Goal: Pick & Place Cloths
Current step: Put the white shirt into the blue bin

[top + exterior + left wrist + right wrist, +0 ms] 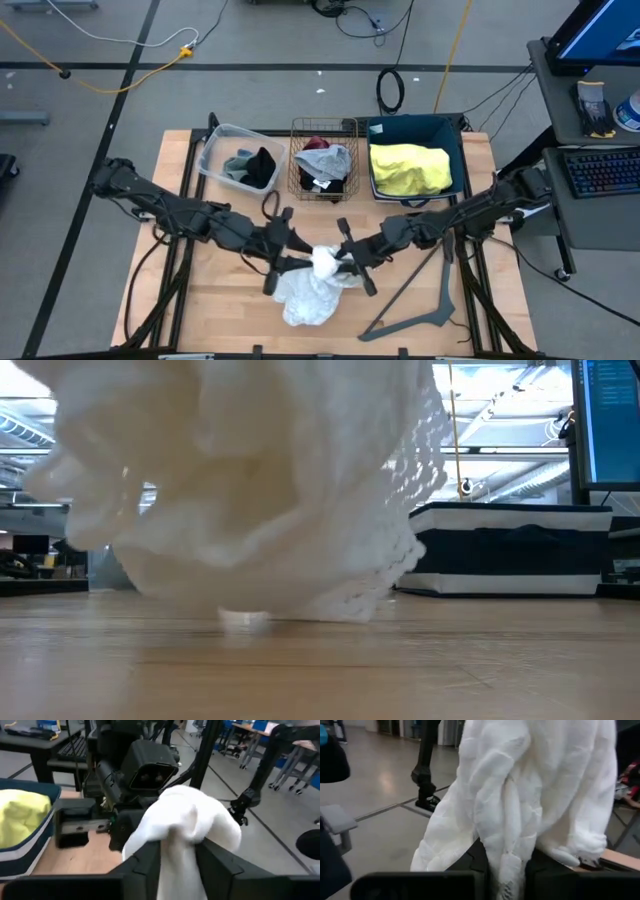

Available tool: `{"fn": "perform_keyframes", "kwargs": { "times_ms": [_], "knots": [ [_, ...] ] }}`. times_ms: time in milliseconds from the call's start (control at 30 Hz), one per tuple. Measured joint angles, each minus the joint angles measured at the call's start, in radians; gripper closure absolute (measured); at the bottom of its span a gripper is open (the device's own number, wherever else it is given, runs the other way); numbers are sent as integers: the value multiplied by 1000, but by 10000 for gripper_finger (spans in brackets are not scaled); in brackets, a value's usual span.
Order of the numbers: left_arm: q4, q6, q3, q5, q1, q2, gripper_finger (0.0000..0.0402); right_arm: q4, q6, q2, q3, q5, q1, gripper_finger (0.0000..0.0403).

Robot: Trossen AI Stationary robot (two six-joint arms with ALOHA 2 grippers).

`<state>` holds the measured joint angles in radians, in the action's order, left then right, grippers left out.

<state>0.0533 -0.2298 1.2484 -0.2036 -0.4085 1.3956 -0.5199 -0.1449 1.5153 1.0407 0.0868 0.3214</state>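
A white lacy cloth point(312, 288) is gathered up between my two grippers near the table's front middle. It fills the low view point(260, 490), where its lower part rests on the wood. My left gripper point(303, 263) comes from the left and is opening around the cloth's raised bunch. My right gripper point(342, 262) comes from the right and is shut on the same bunch. The two grippers face each other closely. A yellow cloth point(410, 168) lies in the dark blue bin point(455, 135). My left gripper is letting go of the raised top bunch of the white cloth point(176, 851) between its two fingers, several gathered layers. The fingers come about level from the table's left. The rest of the cloth hangs below, its lower part point(305, 302) on the table. My right gripper pinches the same raised bunch from its other side point(506, 861) between its two fingers, several gathered folds. The fingers come about level from the table's right. The cloth drapes around the fingers and hangs down, and its lacy lower edge point(370, 595) lies on the table.
Along the far edge stand a clear tub point(215, 150) with grey and black cloths, a wire basket point(300, 150) with maroon, grey and black cloths, and the blue bin. A grey hanger bar point(425, 295) lies at the front right, close to the right arm.
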Motion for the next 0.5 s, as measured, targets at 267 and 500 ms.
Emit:
{"fn": "perform_keyframes", "kwargs": {
  "times_ms": [267, 500],
  "knots": [
    [146, -10, 0, 1, -17, -149, 221, -5, -95, -74, 0, -132, 43, 371],
    [306, -62, 1, -18, -40, -226, 205, -5, -267, -205, 0, -381, 91, 371]
  ]
}}
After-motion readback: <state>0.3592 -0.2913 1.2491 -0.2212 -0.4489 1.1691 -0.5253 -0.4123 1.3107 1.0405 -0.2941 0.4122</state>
